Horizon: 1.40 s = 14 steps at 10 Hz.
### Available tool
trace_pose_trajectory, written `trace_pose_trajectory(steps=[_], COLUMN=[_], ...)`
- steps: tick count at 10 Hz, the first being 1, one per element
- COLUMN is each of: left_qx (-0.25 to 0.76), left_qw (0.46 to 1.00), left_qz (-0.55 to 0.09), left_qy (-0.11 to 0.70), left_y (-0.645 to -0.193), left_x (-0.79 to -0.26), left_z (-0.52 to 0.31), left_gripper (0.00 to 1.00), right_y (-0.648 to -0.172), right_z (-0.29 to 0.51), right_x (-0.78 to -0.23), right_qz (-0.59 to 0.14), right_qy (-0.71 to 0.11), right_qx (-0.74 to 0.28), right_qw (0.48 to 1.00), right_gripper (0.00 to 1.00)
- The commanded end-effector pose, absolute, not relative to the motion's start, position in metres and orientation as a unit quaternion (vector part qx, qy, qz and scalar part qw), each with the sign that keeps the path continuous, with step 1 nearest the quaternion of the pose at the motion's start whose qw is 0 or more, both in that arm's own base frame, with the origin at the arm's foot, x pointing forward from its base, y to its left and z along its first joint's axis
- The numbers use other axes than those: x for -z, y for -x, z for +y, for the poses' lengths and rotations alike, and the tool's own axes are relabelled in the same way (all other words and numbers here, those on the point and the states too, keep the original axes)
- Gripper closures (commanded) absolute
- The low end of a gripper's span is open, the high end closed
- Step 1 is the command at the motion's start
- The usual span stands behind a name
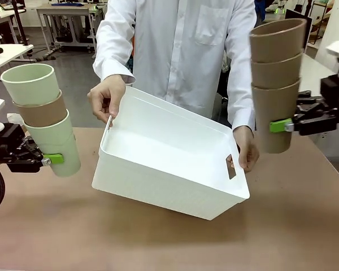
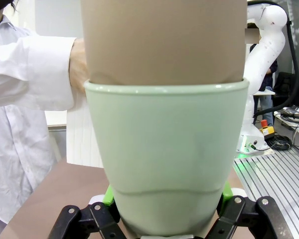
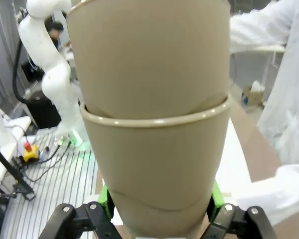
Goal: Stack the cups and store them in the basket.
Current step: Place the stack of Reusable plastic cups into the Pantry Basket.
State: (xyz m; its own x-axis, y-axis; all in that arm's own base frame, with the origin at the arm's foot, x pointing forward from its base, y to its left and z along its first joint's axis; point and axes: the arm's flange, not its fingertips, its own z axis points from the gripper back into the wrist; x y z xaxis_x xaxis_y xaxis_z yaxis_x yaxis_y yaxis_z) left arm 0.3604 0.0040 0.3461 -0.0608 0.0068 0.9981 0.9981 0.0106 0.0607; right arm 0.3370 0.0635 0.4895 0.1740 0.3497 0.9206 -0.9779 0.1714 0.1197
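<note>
Over the middle of the table (image 1: 158, 248), a person holds the basket (image 1: 158, 180) tilted, its opening toward the near edge, with one hand (image 1: 106, 97) at the far-left slot and the other hand (image 1: 247, 148) at the near-right slot. Above the left edge, the left gripper (image 1: 55, 158) is clamped on the bottom mint cup (image 1: 59, 141) of a mint-tan-mint stack. Above the right edge, the right gripper (image 1: 278, 126) is clamped on the lowest of three nested tan cups (image 1: 276, 73).

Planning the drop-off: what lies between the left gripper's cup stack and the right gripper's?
Between the left stack and the right stack is the white basket, held tilted by a person's hands, seen in the front view.
</note>
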Motion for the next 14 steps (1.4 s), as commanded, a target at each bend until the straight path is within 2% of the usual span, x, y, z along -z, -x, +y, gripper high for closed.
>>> trace_pose_trajectory(steps=[1, 7, 14], left_qx=[0.512, 0.512, 0.512], left_qw=[0.481, 0.481, 0.481], left_qz=[-0.522, -0.522, -0.522], left_qy=[0.484, 0.484, 0.484], left_y=[-0.359, -0.359, -0.359], left_x=[-0.351, -0.351, -0.351], left_z=[0.004, 0.004, 0.004], left_gripper=[0.15, 0.15, 0.15], right_y=[-0.342, -0.338, -0.343], right_z=[0.093, 0.184, 0.26], right_x=[-0.503, -0.498, -0.456], right_qz=[-0.351, -0.27, -0.205], right_qy=[-0.366, -0.245, -0.176], right_qx=[-0.522, -0.573, -0.599], right_qw=[0.686, 0.734, 0.754], right_gripper=[0.14, 0.14, 0.14])
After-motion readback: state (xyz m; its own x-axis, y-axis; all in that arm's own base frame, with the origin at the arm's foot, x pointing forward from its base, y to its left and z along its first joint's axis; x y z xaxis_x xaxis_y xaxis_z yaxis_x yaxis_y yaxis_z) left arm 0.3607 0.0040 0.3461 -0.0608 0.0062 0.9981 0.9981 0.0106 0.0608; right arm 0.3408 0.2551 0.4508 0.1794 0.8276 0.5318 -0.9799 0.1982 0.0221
